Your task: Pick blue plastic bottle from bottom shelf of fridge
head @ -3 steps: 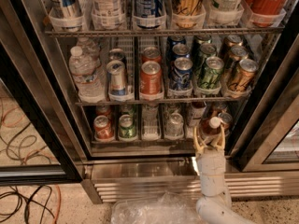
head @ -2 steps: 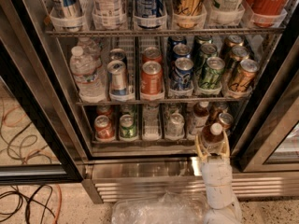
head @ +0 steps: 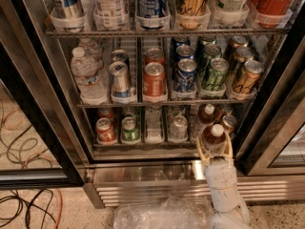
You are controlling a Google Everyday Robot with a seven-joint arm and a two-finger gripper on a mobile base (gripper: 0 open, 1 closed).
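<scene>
The blue plastic bottle (head: 214,138), dark brownish with a white cap, stands upright at the front right of the bottom shelf (head: 143,146) of the fridge (head: 143,187). My gripper (head: 215,147) reaches up from below, its pale fingers (head: 202,153) on either side of the bottle, shut on it. A second, similar white-capped dark bottle (head: 206,117) stands just behind it and to the left on the shelf.
On the bottom shelf stand a red can (head: 106,130), a green can (head: 128,129) and a silver can (head: 178,127). The black door frame (head: 267,128) is close on the right. A clear plastic bag (head: 162,214) and cables (head: 24,206) lie on the floor.
My gripper and the bottle in it have moved slightly. The second bottle behind is still in view.
</scene>
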